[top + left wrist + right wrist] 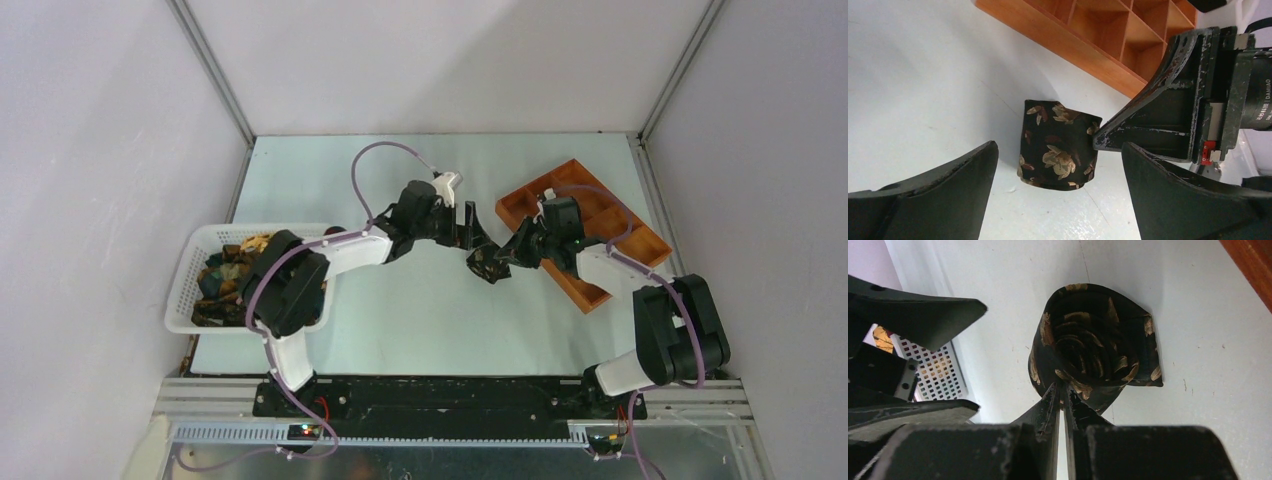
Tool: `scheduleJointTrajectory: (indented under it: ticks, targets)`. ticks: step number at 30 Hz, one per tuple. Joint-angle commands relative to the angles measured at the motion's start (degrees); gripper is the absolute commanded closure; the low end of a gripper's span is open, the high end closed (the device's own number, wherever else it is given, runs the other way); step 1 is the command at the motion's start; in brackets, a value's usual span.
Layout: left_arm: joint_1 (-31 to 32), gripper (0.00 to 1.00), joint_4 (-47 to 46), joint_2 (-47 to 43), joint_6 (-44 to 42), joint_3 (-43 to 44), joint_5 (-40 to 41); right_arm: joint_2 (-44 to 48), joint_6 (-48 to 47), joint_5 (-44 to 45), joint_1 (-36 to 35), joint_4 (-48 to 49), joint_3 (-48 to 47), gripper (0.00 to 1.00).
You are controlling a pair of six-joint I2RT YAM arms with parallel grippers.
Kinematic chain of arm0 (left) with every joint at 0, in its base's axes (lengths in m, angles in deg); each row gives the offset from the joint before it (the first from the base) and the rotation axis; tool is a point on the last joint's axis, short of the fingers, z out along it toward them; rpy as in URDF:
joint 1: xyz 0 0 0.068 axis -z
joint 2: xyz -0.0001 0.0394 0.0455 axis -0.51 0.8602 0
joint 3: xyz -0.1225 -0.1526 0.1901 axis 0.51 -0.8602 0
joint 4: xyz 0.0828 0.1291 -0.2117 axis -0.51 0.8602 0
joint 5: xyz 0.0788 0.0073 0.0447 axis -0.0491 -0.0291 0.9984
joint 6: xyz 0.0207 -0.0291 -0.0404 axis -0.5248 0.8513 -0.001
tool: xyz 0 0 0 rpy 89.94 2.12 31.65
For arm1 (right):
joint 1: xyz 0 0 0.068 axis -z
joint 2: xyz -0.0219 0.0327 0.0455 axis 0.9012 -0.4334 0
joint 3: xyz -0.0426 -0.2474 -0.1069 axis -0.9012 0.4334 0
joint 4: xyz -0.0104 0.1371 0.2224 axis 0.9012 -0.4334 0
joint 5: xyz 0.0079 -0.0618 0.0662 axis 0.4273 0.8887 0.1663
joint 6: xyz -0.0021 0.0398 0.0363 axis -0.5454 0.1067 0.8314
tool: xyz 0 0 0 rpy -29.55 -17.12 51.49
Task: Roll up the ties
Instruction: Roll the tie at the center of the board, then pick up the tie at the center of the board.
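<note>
Right wrist: right claw (1062, 390) clenched on the rim of the rolled tie (1095, 340), just ahead of its tips. Left claw (1058, 150) spread wide, short of it. We count one rolled; the ties (222, 275) in the basket (180, 300) remain, probably several.

1 rolled tie (1058, 145) sits on 1 bench (420, 320). More ties (222, 275) are heaped in 1 white mesh basket (180, 300), and they overlap too much for a count. There is 1 orange compartment tray (520, 203). It is divided into several compartments, but an arm hides part of it, so their total cannot be told. There are 2 arms, the left arm (345, 250) and the right arm (610, 270), each with 1 pair of jaws made of 2 fingers.
</note>
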Motion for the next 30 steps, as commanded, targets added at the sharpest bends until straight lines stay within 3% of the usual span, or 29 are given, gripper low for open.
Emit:
scheduleJointTrajectory:
  ticks: [1, 23, 30]
  targets:
    - [-0.27, 0.0, -6.49, 3.12, 2.93, 0.03, -5.93, -0.4, 0.05, 0.11, -0.3, 1.0, -0.39, 0.91]
    - [1.72, 0.0, -11.48, 12.26, 8.06, 0.67, -10.72, -1.13, -1.46, 4.38, -0.38, -3.96, -0.39, 0.93]
    - [3.04, 0.1, -12.97, 13.2, 8.86, 0.86, -12.43, -1.09, -1.69, 5.15, -0.23, -4.35, -0.39, 0.94]
